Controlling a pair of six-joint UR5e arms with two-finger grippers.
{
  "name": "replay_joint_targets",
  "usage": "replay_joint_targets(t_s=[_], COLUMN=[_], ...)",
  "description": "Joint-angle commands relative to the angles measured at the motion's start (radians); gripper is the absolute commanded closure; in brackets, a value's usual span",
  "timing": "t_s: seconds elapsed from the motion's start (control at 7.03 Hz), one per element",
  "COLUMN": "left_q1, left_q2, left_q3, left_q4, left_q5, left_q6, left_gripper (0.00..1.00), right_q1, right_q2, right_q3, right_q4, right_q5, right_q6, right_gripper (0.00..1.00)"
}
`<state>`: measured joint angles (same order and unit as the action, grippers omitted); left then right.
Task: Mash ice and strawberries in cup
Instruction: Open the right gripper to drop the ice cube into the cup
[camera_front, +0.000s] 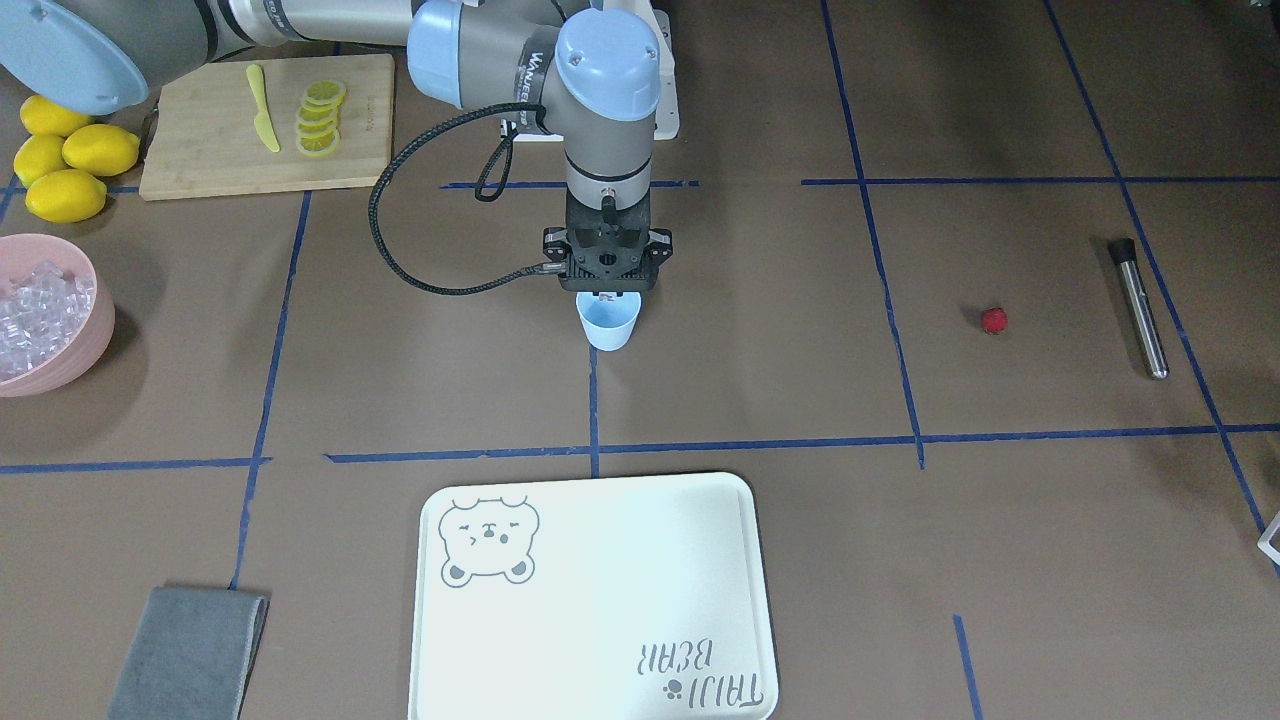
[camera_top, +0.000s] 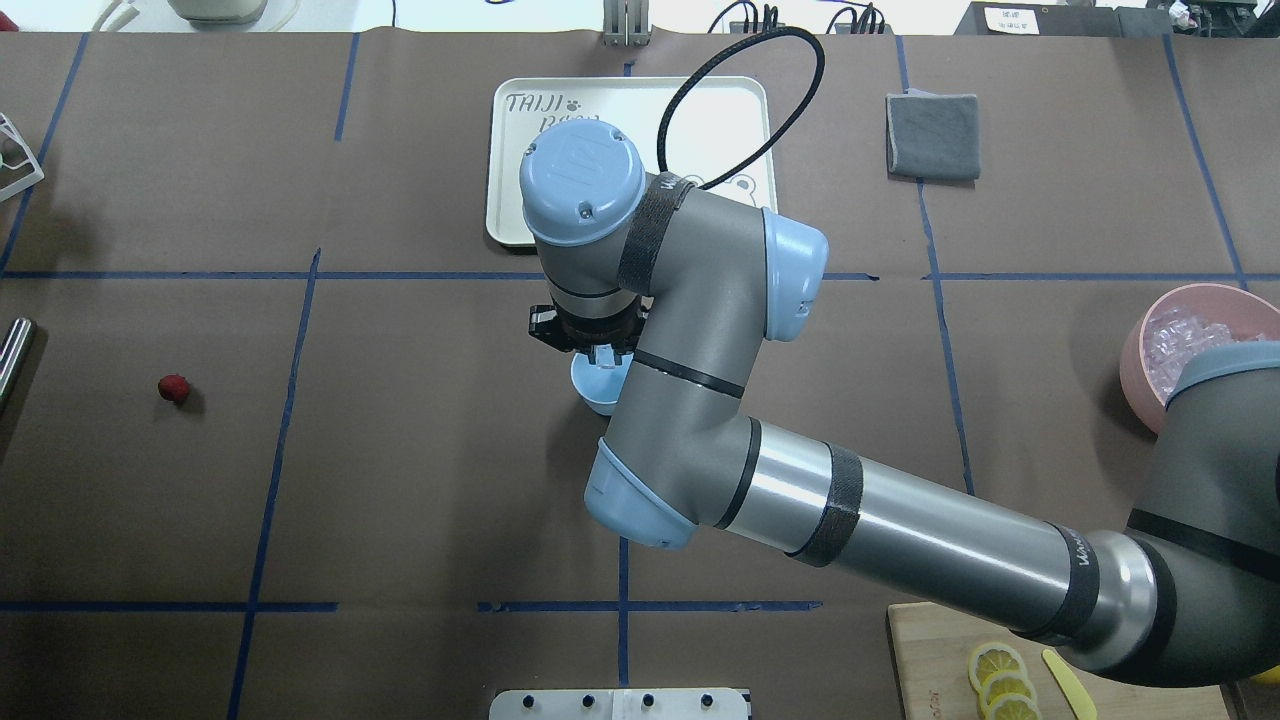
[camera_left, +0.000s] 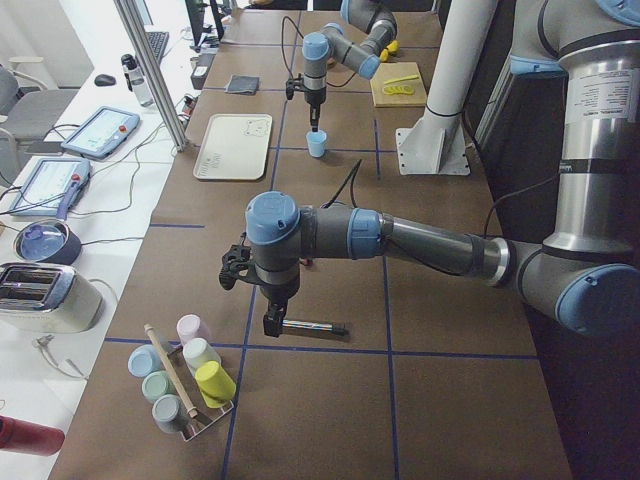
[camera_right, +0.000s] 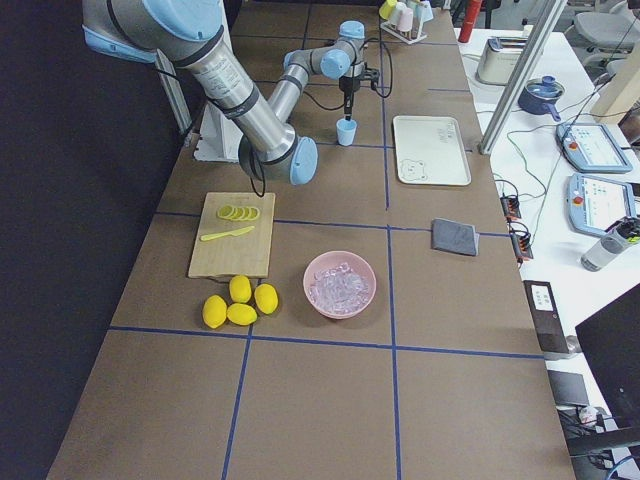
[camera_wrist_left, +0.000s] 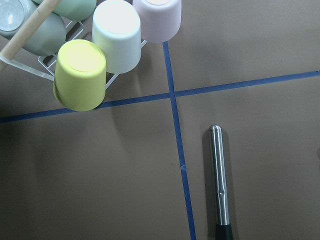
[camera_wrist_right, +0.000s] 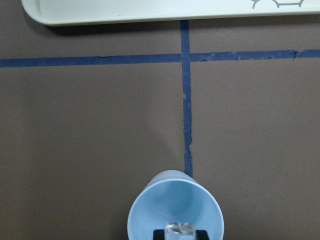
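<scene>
R tool (camera_front: 607, 296) tight on ice cube (camera_wrist_right: 180, 228) at cup (camera_front: 609, 328) mouth, tray (camera_front: 620, 590) edge well apart; L tool (camera_left: 272, 323) open.

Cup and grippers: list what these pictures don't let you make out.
- Cup floor: in the right wrist view the bottom edge cuts it off and the ice in the right gripper covers it; overhead, the right arm hides most of it.
- Strawberry detail: too small in every view.

Matt plastic cup (camera_wrist_right: 175, 215), brushed-metal muddler (camera_wrist_left: 219, 180)
</scene>
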<state>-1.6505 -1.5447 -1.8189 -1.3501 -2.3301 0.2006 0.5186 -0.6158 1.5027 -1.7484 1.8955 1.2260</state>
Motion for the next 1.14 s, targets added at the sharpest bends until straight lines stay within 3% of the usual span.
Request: replay_joint_targets(t_s=[0.0, 0.57, 0.85, 1.0], left_q1=[0.000, 0.000, 0.000, 0.000], left_q2=[-0.002, -0.002, -0.002, -0.003], left_q3=[0.000, -0.005, -0.008, -0.008], left_q4=[0.000, 0.000, 0.002, 0.002], left_q5=[0.000, 0.000, 0.000, 0.000], left_q6=[0.000, -0.001, 0.000, -0.001], left_gripper=[0.00, 0.00, 0.00, 0.00], right_q1=[0.000, 0.000, 0.001, 0.001], right_q2=[-0.001, -0.002, -0.002, -0.002], right_q3=[-0.001, -0.002, -0.002, -0.001], right_q4=[0.017, 0.017, 0.017, 0.017], right_q5=[0.000, 0.000, 0.000, 0.000], right_q6=[-0.002, -0.005, -0.013, -0.013], right_gripper=[0.83, 0.30, 0.26, 0.05])
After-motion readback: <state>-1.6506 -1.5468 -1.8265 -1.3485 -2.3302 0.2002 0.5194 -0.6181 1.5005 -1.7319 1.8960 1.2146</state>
